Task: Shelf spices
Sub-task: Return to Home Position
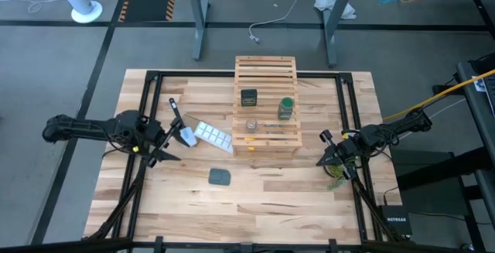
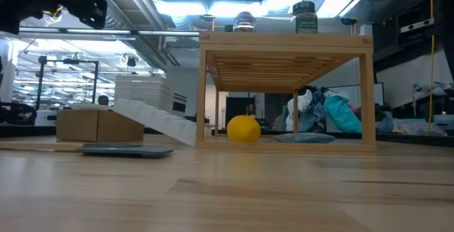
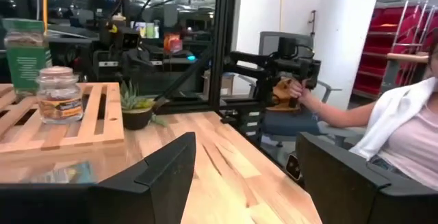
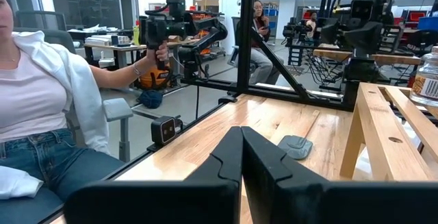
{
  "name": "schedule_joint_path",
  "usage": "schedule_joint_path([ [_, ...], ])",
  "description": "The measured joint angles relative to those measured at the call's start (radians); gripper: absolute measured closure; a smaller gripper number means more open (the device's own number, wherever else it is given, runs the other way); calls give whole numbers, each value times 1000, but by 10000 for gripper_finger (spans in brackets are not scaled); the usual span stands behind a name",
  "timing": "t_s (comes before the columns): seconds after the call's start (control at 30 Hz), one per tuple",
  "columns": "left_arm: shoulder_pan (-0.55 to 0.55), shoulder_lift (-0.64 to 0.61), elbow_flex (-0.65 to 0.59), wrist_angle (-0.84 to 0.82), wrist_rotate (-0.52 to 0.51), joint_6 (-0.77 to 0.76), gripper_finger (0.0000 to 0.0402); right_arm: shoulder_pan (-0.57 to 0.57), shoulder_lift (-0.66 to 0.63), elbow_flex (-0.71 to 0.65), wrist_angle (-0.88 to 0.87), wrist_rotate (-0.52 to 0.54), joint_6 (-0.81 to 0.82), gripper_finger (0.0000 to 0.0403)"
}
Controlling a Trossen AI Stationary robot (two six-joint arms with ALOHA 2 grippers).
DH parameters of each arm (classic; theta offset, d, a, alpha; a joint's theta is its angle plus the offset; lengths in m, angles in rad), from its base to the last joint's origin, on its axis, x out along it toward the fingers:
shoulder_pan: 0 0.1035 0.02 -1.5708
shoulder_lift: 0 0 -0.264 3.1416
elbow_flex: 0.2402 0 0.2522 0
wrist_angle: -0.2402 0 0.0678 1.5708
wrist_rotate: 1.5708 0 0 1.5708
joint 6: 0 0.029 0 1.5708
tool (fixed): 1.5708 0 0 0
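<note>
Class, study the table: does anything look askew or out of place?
The white ice-cube tray lies tilted left of the shelf, one end raised over a cardboard box. The left gripper and right gripper wait at the table's sides.

The worktop [image 1: 255, 206] is lit evenly from above in the high view, and only soft, faint shadows are cast by the shelf [image 1: 267, 71]. In the low view, strong glare is made by the ceiling lights [image 2: 213, 6], and the space under the shelf is left shaded. In the wrist views the room is brightly lit, while the left end effector [image 3: 246, 145] and right end effector [image 4: 241, 131] are seen as dark shapes.
</note>
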Motion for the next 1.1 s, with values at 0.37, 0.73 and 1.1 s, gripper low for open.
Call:
schedule_joint_path([
  [0.37, -33, 0, -79, 61, -79, 30, 157, 0, 0, 0, 0, 0, 0, 393],
  [0.73, -33, 0, -145, 154, -78, 25, 157, 0, 0, 0, 0, -1, -1, 393],
  [1.1, -32, 0, -145, -48, -301, 26, 157, 0, 0, 0, -14, 80, -4, 393],
])
